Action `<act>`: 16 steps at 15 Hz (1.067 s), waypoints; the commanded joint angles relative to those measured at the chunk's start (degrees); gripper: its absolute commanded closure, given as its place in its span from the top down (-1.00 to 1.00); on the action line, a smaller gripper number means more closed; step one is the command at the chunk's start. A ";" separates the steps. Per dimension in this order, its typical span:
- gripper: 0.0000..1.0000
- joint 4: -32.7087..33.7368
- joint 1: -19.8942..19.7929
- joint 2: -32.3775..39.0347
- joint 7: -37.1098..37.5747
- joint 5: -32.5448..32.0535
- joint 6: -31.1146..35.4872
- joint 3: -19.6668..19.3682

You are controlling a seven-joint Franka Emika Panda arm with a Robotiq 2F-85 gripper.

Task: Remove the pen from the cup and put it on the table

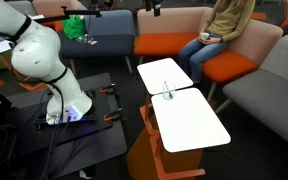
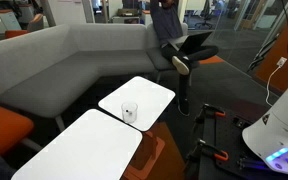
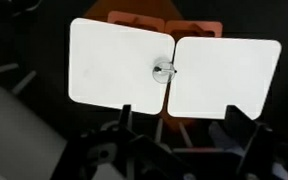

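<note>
The clear cup (image 1: 167, 94) stands at the seam where two white tabletops (image 1: 192, 125) meet. It shows in both exterior views (image 2: 130, 112) and from above in the wrist view (image 3: 164, 70). The pen (image 1: 165, 87) is a thin dark stick standing up in the cup; in the wrist view it is only a dark mark inside the cup. My gripper (image 3: 189, 118) hangs high above the table (image 3: 114, 60), its two dark fingers wide apart and empty at the bottom of the wrist view. The cup lies far beyond the fingers.
Orange and grey sofa seats (image 1: 169, 45) ring the tables, and a person (image 1: 222, 25) sits on one. A green object (image 1: 74, 27) lies on a far seat. The white robot body (image 1: 46, 60) stands beside the table on a dark stand with cables.
</note>
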 commanded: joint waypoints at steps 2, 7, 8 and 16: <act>1.00 0.12 0.44 0.03 0.17 -0.18 -0.12 -0.34; 1.00 0.12 0.44 0.03 0.17 -0.18 -0.11 -0.34; 1.00 0.12 0.44 0.03 0.17 -0.18 -0.11 -0.34; 1.00 2.92 -0.61 13.97 18.26 8.00 9.46 0.48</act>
